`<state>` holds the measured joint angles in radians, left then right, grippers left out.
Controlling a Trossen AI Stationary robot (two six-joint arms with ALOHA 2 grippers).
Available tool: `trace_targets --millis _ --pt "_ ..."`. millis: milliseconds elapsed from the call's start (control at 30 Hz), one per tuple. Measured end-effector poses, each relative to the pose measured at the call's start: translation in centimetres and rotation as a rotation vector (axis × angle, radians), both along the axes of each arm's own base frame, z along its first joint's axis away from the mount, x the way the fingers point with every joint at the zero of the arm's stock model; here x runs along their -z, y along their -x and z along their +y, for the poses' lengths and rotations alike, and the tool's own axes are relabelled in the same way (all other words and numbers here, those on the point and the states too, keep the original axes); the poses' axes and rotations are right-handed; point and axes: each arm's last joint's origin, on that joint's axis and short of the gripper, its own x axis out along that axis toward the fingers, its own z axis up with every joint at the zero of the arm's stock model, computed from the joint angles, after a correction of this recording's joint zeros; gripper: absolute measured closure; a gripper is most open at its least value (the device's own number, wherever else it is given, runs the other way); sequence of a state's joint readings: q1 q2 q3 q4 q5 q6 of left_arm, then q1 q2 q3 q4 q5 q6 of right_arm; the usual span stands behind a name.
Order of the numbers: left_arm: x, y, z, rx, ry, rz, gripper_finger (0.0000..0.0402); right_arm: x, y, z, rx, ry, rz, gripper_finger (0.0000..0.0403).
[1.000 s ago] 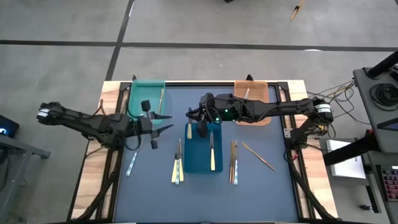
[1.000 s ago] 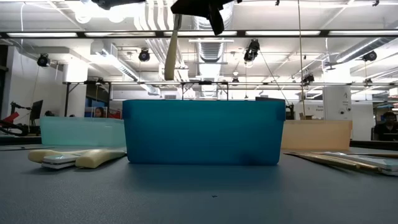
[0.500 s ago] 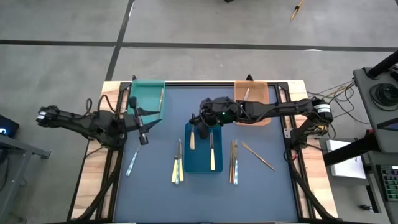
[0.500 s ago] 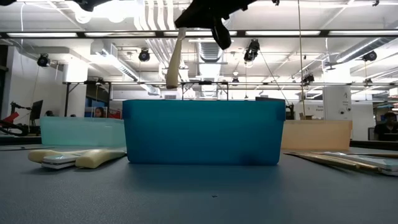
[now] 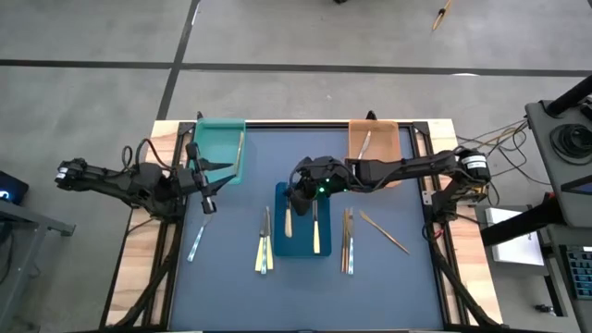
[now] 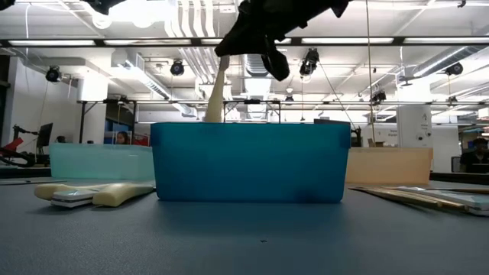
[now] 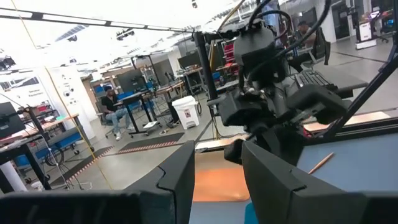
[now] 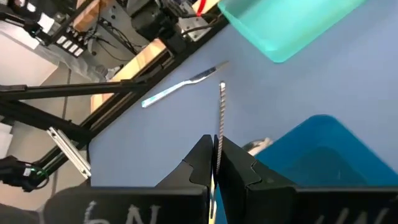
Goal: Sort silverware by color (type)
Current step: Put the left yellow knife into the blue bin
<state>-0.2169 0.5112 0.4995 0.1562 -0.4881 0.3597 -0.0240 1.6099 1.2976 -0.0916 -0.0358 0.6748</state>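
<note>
Cream-handled knife is clamped in the right gripper, handle hanging down, now dipped lower into the blue tray directly beneath than a second ago; 1 cream utensil already lies there just beside it. Release looks like the next step. Left gripper has pulled back toward its table edge beside the teal tray, fingers apart, empty. Loose pieces remain on the mat.
</note>
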Motion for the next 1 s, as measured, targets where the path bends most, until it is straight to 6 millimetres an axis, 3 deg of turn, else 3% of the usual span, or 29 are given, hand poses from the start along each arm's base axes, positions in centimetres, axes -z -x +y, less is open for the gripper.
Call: trace_targets --millis 233,1000 --pt "0.0 0.1 0.0 0.000 0.002 -0.003 0.0287 1.4 -0.9 0.0 -0.005 -0.029 0.018 0.0394" --pt "0.0 0.1 0.0 0.000 0.002 -0.002 0.0286 2.5 -0.6 0.2 -0.057 -0.062 0.108 0.0394"
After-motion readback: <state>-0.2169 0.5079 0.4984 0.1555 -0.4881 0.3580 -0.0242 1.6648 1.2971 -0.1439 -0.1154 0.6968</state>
